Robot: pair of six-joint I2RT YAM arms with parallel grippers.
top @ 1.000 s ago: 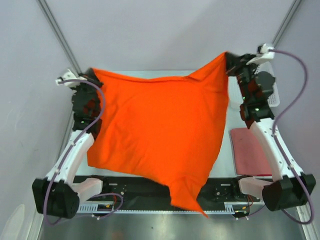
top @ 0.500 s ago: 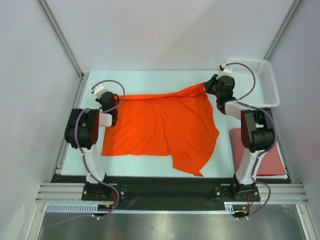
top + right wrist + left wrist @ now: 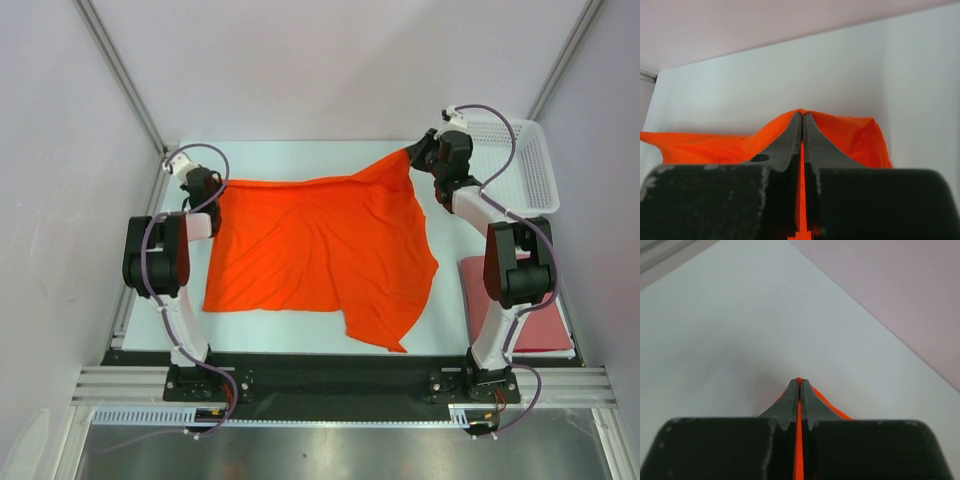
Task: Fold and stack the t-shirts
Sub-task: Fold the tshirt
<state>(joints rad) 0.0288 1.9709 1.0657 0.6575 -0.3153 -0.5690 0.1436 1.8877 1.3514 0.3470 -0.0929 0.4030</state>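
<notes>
The bright orange t-shirt [image 3: 320,250] lies spread on the white table, wrinkled, one flap trailing to the near right. My left gripper [image 3: 212,187] is shut on its far left corner; the left wrist view shows orange cloth [image 3: 799,440] pinched between the jaws. My right gripper [image 3: 413,157] is shut on the far right corner, held a little raised; orange cloth [image 3: 840,132] bunches around the jaws in the right wrist view. The dull brick-red t-shirt [image 3: 545,325] lies flat at the near right, partly behind the right arm.
A white lattice basket [image 3: 525,160] stands at the far right corner, just right of my right gripper. Grey walls close the far side and both sides. The arm bases and a black rail [image 3: 330,375] run along the near edge.
The orange shirt, held high and spread a second ago, has been lowered onto the table. Since half a second ago both grippers have pulled their corners farther back, stretching the far edge.
</notes>
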